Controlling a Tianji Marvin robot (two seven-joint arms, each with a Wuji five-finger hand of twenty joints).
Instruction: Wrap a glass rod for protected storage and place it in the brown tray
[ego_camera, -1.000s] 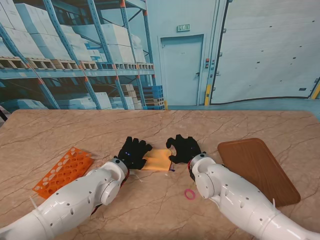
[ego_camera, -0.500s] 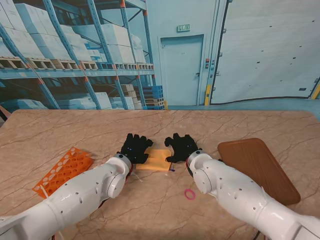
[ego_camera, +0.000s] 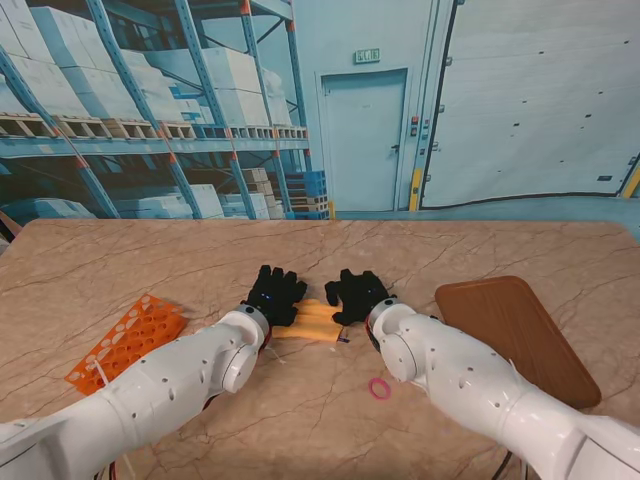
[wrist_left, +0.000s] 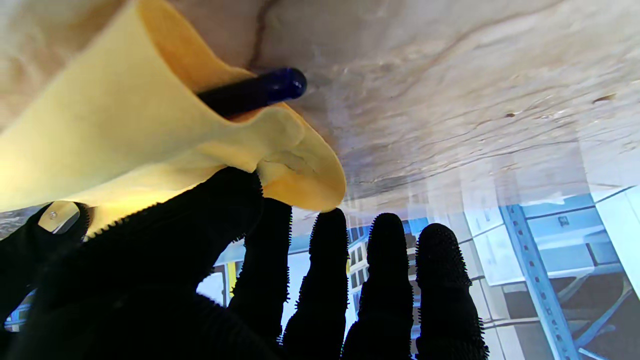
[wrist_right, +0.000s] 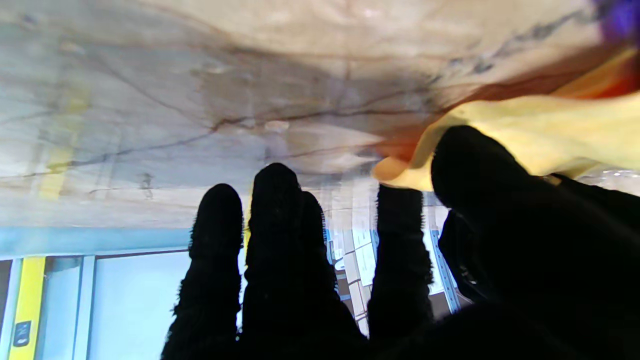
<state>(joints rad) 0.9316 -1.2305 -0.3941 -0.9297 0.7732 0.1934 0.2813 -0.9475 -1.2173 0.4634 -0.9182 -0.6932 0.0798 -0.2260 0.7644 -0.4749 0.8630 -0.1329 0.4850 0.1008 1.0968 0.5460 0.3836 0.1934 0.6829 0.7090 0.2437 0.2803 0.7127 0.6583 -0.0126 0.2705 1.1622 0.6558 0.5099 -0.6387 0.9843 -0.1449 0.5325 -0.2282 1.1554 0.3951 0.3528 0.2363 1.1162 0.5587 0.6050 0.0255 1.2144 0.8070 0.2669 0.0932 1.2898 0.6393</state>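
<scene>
While we roll, our left hand (ego_camera: 273, 294) and right hand (ego_camera: 356, 293) each pinch an end of the yellow foam sheet (ego_camera: 313, 320), curled over the dark blue glass rod (wrist_left: 252, 93) at table centre. Keep both ends level, sheet snug. Brown tray (ego_camera: 520, 338) waits to the right.

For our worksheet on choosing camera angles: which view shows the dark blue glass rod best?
The left wrist view: the dark blue glass rod pokes clearly out of the rolled yellow foam sheet. The right wrist view catches only a blurred purple patch at its corner. In the stand view, just a tiny dark tip shows beside the sheet.
</scene>
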